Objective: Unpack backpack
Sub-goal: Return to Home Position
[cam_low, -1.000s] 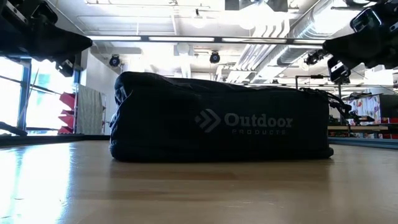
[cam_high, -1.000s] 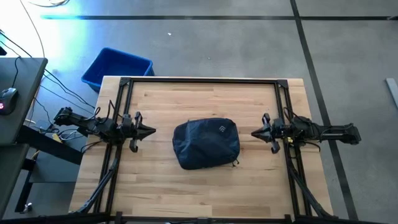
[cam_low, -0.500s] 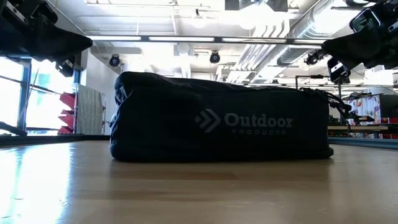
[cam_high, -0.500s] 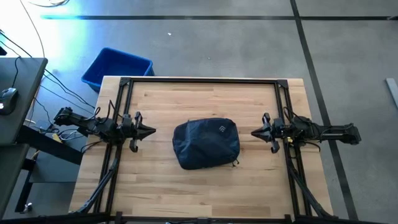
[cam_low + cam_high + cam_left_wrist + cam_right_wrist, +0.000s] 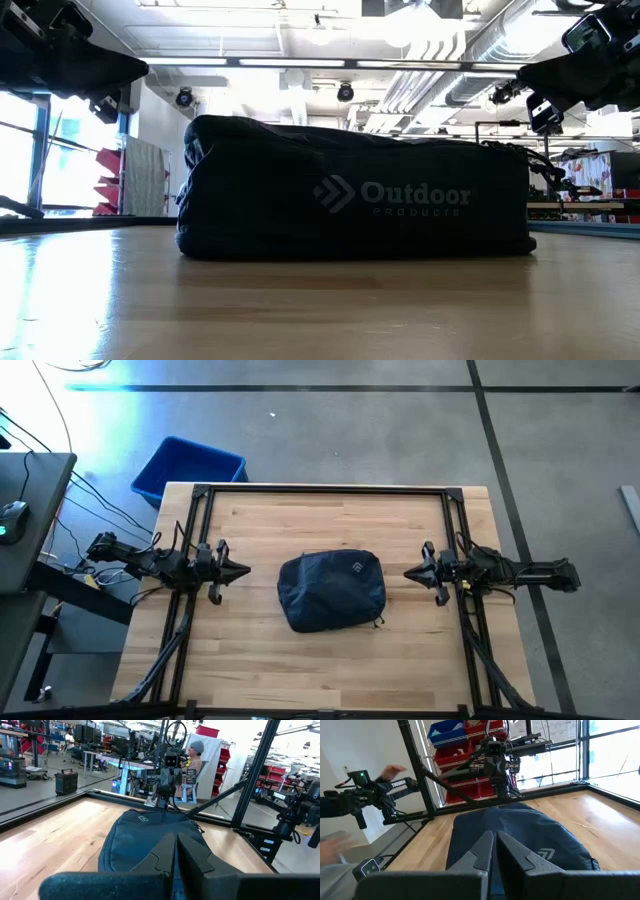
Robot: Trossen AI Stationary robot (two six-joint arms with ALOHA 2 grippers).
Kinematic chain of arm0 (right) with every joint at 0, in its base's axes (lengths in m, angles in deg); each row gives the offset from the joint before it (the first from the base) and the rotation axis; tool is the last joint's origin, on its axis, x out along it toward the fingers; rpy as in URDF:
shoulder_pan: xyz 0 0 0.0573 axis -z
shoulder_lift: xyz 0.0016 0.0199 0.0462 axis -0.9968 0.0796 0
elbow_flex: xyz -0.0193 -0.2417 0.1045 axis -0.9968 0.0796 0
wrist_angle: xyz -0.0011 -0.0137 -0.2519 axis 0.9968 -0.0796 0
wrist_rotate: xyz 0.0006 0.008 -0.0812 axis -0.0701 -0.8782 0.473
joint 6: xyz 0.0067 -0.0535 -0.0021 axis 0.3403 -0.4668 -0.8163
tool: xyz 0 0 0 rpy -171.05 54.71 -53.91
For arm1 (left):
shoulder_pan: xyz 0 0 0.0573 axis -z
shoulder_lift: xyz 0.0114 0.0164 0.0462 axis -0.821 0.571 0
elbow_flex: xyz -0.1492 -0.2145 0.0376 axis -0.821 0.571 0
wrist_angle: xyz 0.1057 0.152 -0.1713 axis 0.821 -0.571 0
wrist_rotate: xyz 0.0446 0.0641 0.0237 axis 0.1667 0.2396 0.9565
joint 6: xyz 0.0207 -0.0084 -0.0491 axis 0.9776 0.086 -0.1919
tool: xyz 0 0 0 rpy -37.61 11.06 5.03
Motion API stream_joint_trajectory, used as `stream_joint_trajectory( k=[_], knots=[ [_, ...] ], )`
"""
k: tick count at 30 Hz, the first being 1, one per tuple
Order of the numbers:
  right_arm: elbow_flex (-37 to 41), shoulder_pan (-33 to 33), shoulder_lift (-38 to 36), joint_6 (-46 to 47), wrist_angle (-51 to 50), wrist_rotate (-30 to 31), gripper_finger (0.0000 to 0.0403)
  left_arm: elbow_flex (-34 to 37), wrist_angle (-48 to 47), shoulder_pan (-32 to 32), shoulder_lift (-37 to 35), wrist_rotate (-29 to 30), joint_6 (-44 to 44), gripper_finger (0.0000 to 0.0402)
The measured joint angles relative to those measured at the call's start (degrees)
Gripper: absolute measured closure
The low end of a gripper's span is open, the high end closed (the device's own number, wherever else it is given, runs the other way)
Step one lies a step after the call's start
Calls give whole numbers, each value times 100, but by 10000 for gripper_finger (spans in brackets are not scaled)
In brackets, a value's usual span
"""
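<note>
**Backpack** (image 5: 332,590): dark navy, soft, closed. It lies flat at about the middle of the wooden table (image 5: 330,520), with its white logo (image 5: 357,567) facing up on the side nearer the right arm.

**Left gripper** (image 5: 246,571): to the backpack's left, near it but not touching. It is raised above the tabletop with its tips pointing at the bag. Fingers (image 5: 165,852) pressed together, holding nothing.

**Right gripper** (image 5: 408,573): to the backpack's right, near and apart, likewise raised and pointing at the bag. Fingers (image 5: 482,852) pressed together, empty.

**Blue bin** (image 5: 188,468): on the floor, well beyond the backpack's far-left corner, off the table.
</note>
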Motion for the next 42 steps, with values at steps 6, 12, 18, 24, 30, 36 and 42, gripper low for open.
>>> stream_joint_trajectory(
  k=[6,12,18,24,30,36,42],
  knots=[
    [2,0,-2,0,1,-4,394,-2,-17,-120,-55,-89,393,402],
    [2,0,-2,0,-7,48,394,-2,-80,-1169,-55,-1090,1630,402],
    [2,-2,-8,0,-7,55,394,0,-296,-2459,-57,-2365,1638,402],
    [2,0,2,0,-7,61,394,0,-299,-2581,-57,-2411,1194,402],
    [4,0,2,0,-7,61,394,0,-298,-2325,-57,-2427,765,402],
    [4,0,2,0,-7,63,394,0,-304,-2205,-57,-2363,1266,402],
    [4,0,2,0,-7,63,394,0,-310,-2216,-31,-2291,1596,402]
  ],
)
